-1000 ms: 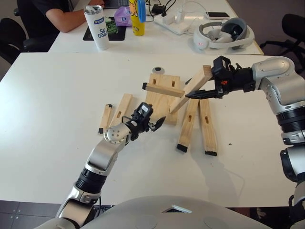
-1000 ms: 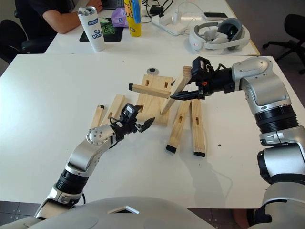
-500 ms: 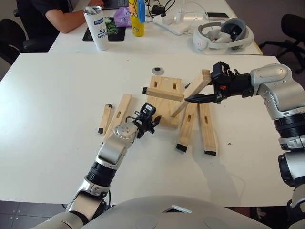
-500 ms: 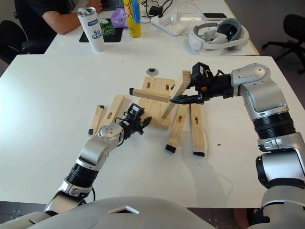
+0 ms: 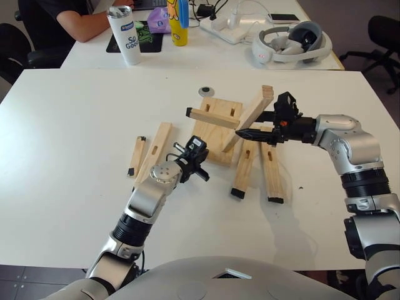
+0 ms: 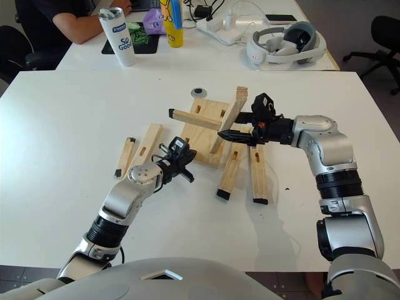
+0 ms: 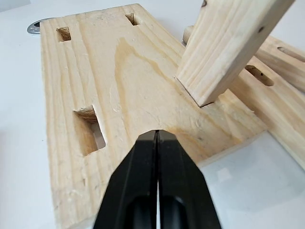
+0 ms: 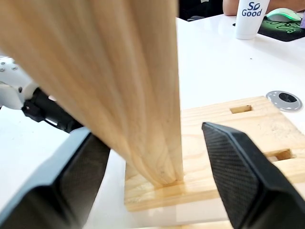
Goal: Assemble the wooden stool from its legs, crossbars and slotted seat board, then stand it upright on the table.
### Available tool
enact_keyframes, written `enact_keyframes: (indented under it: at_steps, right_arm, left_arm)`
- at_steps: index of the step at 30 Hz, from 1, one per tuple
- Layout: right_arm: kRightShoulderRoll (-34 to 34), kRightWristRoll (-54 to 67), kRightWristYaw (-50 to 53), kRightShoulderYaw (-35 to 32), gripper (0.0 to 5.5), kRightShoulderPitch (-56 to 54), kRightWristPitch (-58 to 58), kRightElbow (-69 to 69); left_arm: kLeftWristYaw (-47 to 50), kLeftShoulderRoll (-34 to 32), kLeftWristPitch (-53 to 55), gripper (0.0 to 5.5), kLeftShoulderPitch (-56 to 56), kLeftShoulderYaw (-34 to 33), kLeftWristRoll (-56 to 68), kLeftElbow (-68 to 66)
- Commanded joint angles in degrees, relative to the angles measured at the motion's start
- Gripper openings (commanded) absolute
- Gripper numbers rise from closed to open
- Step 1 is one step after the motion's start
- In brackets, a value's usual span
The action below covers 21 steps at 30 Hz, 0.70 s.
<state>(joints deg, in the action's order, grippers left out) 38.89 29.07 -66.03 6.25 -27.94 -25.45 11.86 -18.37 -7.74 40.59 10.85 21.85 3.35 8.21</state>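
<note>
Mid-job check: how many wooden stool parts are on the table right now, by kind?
Legs: 4, namely the leaning leg, two flat legs and the left leg
Crossbars: 2, the raised crossbar and the short crossbar
Seat board: 1
Total: 7

Head stereo above; wrist cams near seat board (image 7: 119,95).

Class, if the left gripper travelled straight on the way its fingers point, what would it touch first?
Most likely the slotted seat board: the left gripper, fingers shut, points at its near edge, with the tilted leg farther on.
</note>
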Motion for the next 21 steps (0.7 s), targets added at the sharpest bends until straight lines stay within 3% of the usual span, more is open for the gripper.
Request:
enact_keyframes:
  at_steps: [1, 9, 15, 21]
  right_arm:
    - [4.1, 1.1, 2.1, -7.5, 3.31, 3.9, -2.1, -2.2]
    - [8.4, 10.4, 0.8, -19.9, 3.31, 4.8, -11.2, -6.1]
    - [0.3, 21.3, 13.1, -27.5, 2.39, -3.6, -14.9, -12.2]
    - [-7.8, 24.3, 22.0, -23.8, 1.42, -2.7, -16.4, -20.0]
  left_arm:
    - [-0.8, -2.3, 3.7, 0.03, -2.1, 0.0, -0.7, -3.0]
    - [-1.0, -3.3, 3.5, 0.03, -3.1, -1.9, -0.5, -2.7]
    - [-1.3, -3.8, 3.3, 0.00, -3.1, -2.6, -0.2, -3.4]
    - [-1.5, -3.6, 3.2, 0.00, -2.5, -2.7, -0.2, -4.0]
